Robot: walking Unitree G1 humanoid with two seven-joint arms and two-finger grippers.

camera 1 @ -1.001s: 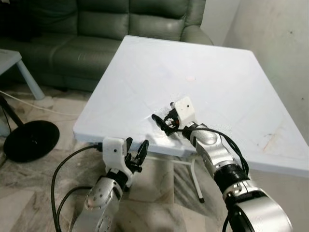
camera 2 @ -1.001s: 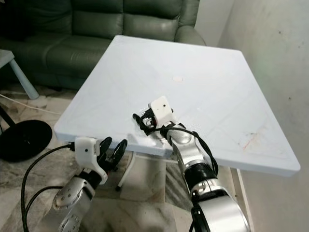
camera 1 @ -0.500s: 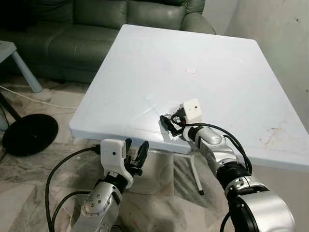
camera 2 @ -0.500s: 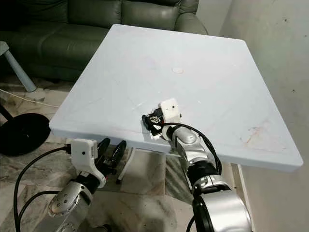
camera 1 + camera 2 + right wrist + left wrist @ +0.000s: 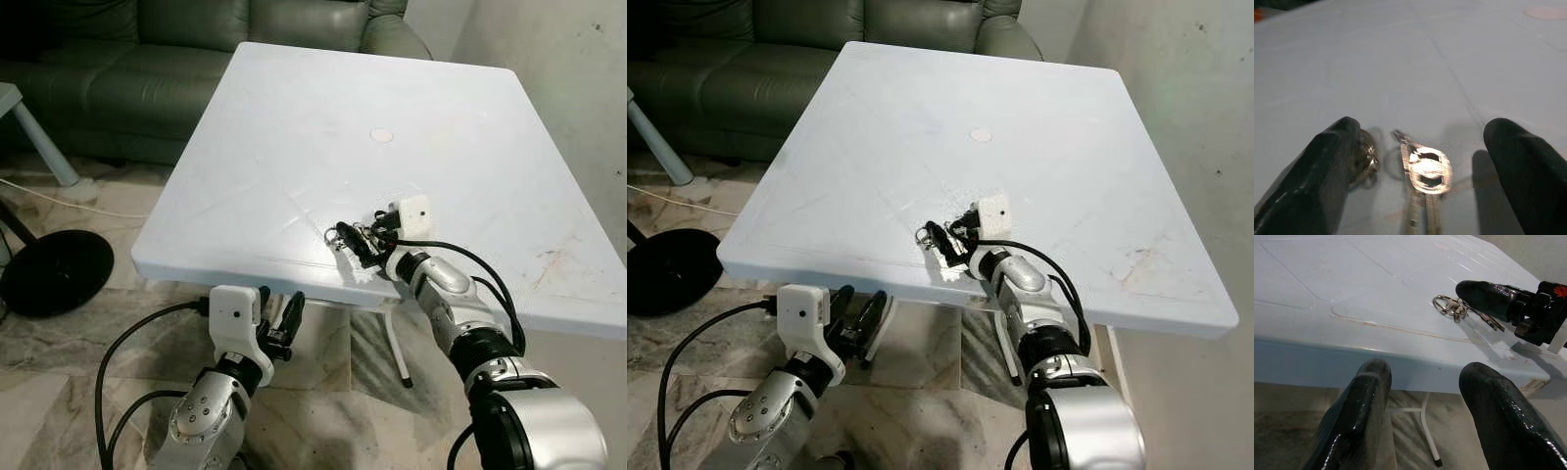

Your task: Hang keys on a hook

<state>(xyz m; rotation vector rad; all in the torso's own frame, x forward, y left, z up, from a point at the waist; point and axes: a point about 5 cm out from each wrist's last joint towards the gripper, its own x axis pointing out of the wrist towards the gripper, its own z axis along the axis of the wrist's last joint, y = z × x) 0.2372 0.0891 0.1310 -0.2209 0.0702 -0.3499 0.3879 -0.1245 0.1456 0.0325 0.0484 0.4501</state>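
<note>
Down near the front edge of the white table (image 5: 294,117), the bunch of keys (image 5: 1422,169) is lying flat. The right gripper (image 5: 1420,161) is resting low over the tabletop with its fingers spread wide, the keys lying between them ungrasped. In front of the table edge, the left gripper (image 5: 1425,411) is held with its fingers parted, holding nothing.
</note>
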